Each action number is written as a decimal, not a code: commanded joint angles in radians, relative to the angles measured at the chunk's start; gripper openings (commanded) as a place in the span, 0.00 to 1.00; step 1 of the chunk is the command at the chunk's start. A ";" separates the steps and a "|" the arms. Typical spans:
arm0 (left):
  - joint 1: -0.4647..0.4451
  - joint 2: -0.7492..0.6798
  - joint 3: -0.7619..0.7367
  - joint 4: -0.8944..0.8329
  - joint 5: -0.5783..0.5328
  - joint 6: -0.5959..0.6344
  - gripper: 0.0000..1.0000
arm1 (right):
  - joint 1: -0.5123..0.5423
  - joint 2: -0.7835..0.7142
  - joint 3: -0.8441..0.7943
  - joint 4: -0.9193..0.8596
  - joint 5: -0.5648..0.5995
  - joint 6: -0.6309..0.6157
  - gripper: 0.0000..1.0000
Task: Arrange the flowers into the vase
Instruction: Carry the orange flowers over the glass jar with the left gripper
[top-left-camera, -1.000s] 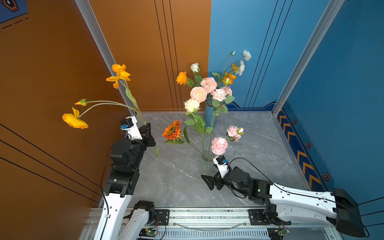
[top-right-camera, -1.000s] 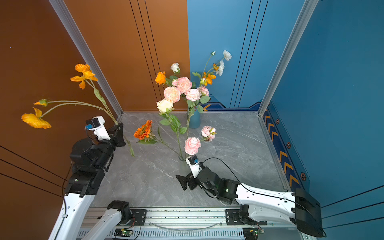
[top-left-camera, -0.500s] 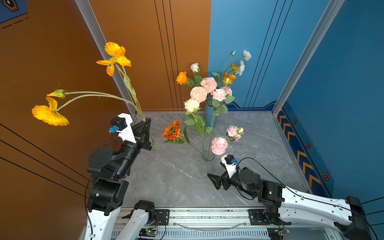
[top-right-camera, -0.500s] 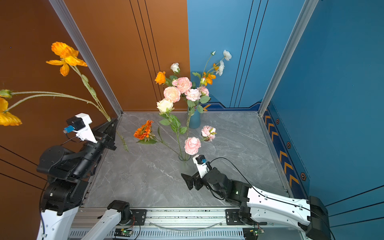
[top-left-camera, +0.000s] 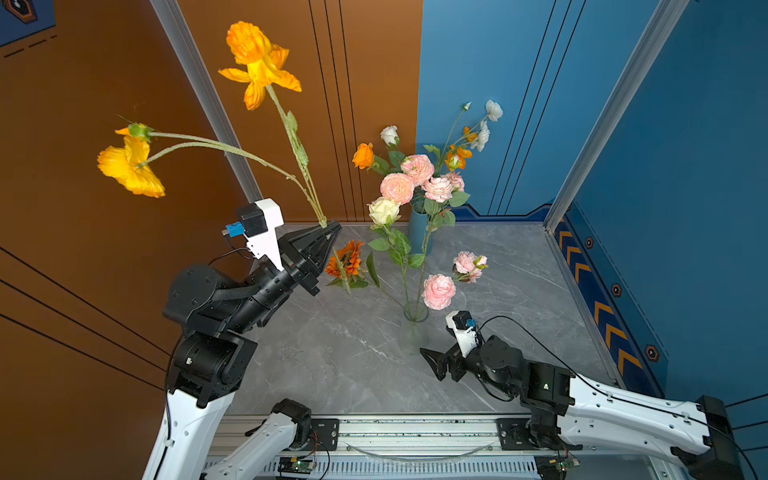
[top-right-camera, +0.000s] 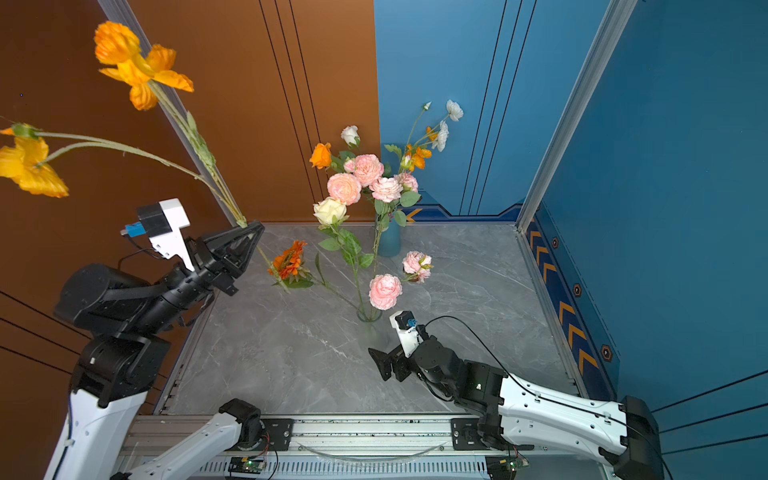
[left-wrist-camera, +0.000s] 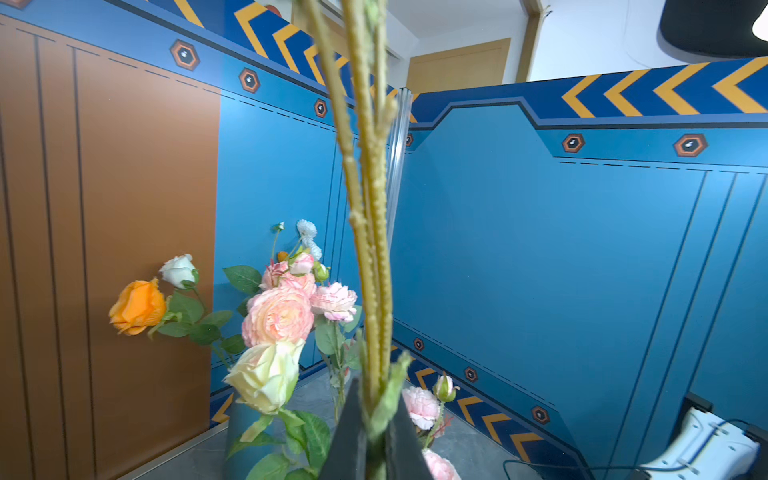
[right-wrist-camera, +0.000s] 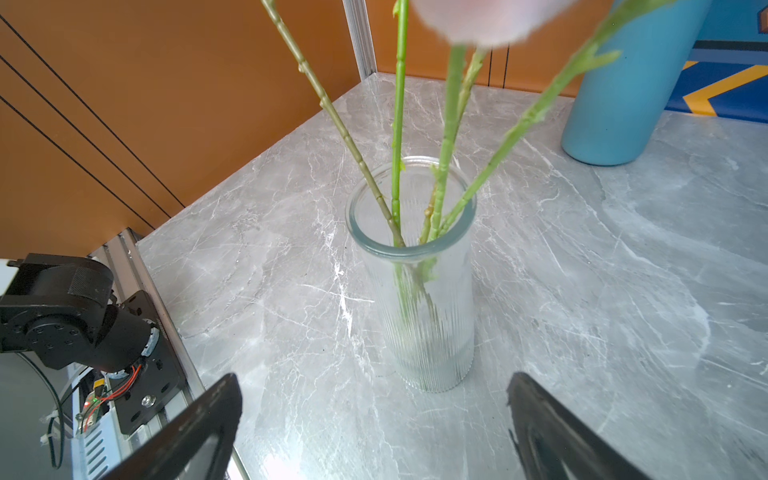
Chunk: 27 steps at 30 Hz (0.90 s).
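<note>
A clear ribbed glass vase (top-left-camera: 416, 316) (right-wrist-camera: 415, 270) stands mid-table. It holds several flowers: a cream rose (top-left-camera: 383, 210), pink roses (top-left-camera: 439, 291) and an orange daisy (top-left-camera: 347, 259) leaning left. My left gripper (top-left-camera: 333, 227) (left-wrist-camera: 374, 401) is shut on the lower stems of a tall orange poppy spray (top-left-camera: 259, 58) (left-wrist-camera: 372, 249), held high and left of the vase. My right gripper (top-left-camera: 431, 362) (right-wrist-camera: 372, 386) hovers low in front of the vase, open, with nothing between its fingers.
A blue vase (top-left-camera: 419, 235) at the back holds several more pink, orange and white flowers (top-left-camera: 409, 178). Brown wall panels (top-left-camera: 83, 291) close the left, blue panels (top-left-camera: 685, 208) the right. An aluminium rail (top-left-camera: 395, 428) runs along the table's front edge.
My left arm has lifted the poppy spray higher and carried it right, toward the table's middle. The right gripper has shifted slightly right and stayed open.
</note>
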 joint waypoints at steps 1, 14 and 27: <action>-0.072 0.017 0.020 0.047 0.047 -0.032 0.00 | -0.003 -0.027 0.020 -0.046 0.035 0.002 1.00; -0.527 0.083 -0.297 0.365 -0.207 0.405 0.00 | -0.014 -0.106 -0.011 -0.035 0.016 -0.041 1.00; -0.577 0.179 -0.569 0.761 -0.409 0.481 0.00 | -0.012 -0.120 0.011 -0.039 0.008 -0.102 1.00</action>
